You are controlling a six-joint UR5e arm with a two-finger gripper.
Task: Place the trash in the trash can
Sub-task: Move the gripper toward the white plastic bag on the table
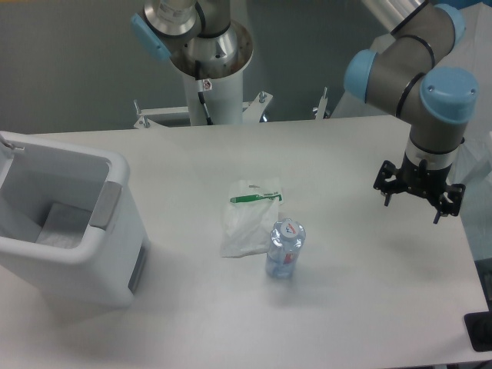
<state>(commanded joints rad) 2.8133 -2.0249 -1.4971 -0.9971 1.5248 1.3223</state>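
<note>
Partly cropped trash can [115, 173], bag [247, 223] beside bottle [285, 247], tool [419, 198] empty, can's opening visible from above.

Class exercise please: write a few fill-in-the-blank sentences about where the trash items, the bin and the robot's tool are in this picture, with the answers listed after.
1. The water bottle and the plastic bag lie on the ____.
2. The trash can stands at the table's ____ side in the image.
3. The tool is holding ____.
4. The strip on the bag is ____.

Answers: table; left; nothing; green
</note>
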